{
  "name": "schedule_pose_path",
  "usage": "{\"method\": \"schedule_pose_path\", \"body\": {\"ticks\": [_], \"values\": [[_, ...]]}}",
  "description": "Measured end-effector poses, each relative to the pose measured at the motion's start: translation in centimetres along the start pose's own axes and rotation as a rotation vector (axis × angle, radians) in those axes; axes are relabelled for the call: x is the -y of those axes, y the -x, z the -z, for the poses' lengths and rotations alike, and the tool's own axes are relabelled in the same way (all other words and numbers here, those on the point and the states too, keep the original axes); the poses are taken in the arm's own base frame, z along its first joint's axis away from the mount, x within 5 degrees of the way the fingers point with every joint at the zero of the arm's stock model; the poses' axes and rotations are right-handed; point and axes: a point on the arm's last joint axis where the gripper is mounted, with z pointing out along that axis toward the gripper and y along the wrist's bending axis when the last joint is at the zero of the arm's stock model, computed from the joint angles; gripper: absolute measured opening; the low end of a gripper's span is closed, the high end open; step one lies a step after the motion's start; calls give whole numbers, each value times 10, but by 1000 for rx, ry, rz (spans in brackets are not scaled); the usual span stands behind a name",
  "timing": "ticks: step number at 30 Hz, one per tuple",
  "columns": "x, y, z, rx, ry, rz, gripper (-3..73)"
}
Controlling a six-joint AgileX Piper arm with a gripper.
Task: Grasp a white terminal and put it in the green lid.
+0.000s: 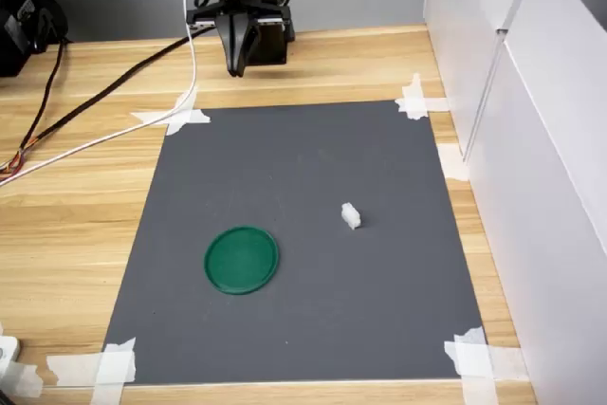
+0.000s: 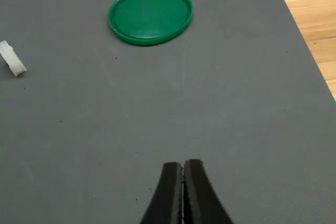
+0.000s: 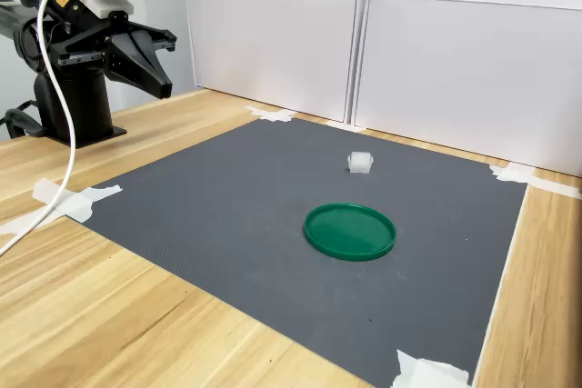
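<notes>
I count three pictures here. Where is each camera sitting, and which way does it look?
First exterior view: high, across the grey mat from the arm, looking down; the shut pincer hangs at the far edge.
Wrist view: on the arm, looking past the shut pincer over the mat toward the green lid.
Second exterior view: low, off to one side, looking across; the arm and pincer are on the second exterior view's left.
Shared: all three show the green lid and white terminal.

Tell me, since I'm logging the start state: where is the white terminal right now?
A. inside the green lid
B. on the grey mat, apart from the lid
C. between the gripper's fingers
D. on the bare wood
B: the white terminal lies on the grey mat, clear of the green lid, while the gripper hangs shut far from it.
</notes>
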Motion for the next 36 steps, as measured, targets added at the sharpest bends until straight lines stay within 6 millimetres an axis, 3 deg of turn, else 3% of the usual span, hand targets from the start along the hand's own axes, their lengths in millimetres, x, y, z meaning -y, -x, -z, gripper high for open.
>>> {"method": "schedule_pose_path", "body": {"ticks": [20, 26, 36], "values": [[0, 2, 1, -54, -1, 0, -21], [-1, 30, 0, -113, -3, 0, -21], [-4, 76, -20, -198, 5, -35, -21]]}}
